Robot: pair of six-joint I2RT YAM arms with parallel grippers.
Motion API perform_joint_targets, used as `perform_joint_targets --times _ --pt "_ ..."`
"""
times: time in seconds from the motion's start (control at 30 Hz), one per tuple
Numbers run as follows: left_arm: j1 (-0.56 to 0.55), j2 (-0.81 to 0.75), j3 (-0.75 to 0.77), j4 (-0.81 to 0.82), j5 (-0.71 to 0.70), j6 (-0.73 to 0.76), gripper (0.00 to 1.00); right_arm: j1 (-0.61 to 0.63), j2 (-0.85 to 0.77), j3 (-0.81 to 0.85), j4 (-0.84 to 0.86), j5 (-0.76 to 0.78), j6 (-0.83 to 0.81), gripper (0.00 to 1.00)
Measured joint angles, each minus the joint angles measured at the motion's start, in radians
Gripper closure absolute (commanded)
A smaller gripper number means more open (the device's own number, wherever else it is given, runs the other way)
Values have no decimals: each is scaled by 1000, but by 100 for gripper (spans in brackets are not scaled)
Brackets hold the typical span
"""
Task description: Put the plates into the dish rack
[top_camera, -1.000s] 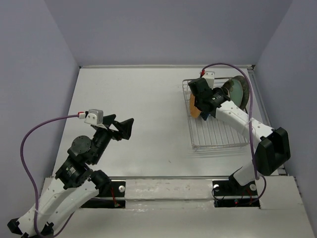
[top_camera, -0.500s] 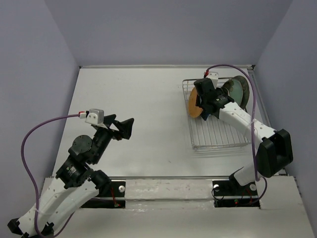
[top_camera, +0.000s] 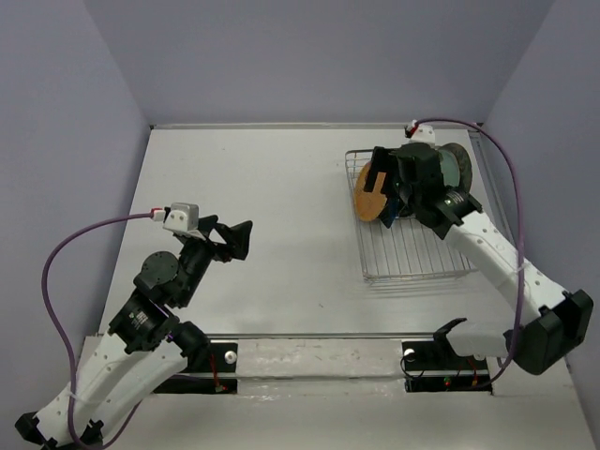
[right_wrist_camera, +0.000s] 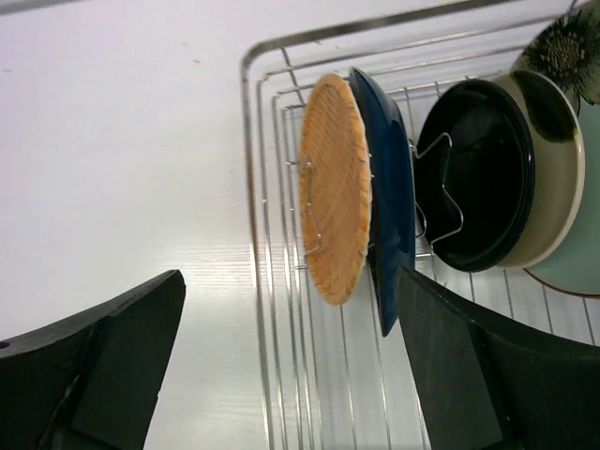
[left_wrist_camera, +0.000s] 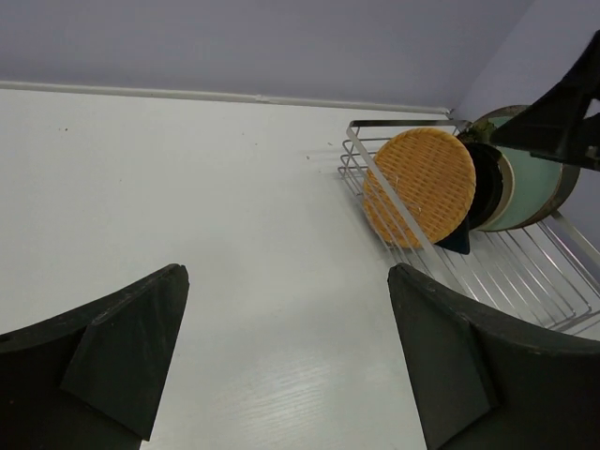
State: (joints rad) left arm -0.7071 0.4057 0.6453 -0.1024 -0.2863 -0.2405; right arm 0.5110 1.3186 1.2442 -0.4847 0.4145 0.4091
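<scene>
The dish rack (top_camera: 412, 258) stands at the table's right. The orange woven plate (top_camera: 372, 199) stands upright at its left end, with nothing holding it. In the right wrist view the orange plate (right_wrist_camera: 336, 187) is followed by a dark blue plate (right_wrist_camera: 392, 178), a black one (right_wrist_camera: 478, 178), a cream one (right_wrist_camera: 551, 159) and a pale teal one (right_wrist_camera: 581, 253). My right gripper (top_camera: 392, 187) hovers open just above the orange and blue plates. Over the bare table at the left, my left gripper (top_camera: 234, 234) is open and holds nothing.
The rack's rim (right_wrist_camera: 248, 141) lies close to the back wall and the right wall. From the left wrist view the rack (left_wrist_camera: 525, 272) and the orange plate (left_wrist_camera: 422, 183) show far ahead over white tabletop (left_wrist_camera: 187, 187).
My right gripper has opened, let go of the orange plate and drawn back up. The plate stays standing in the rack. The left arm has barely moved.
</scene>
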Motion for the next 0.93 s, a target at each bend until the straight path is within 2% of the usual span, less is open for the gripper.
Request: perform_joint_targets --times 0.33,0.57,0.73,0.93 --pt "8 26 0 0 -7 1 1 0 -390 -51 55 -187 -56 0" --pt "9 102 13 -4 -1 -4 1 0 -642 -126 74 -169 -109 0" --pt "9 130 26 5 27 -28 1 0 -756 -188 98 -119 -127 0" --pt "9 158 27 46 78 -68 1 0 -736 -297 103 -131 -98 0"
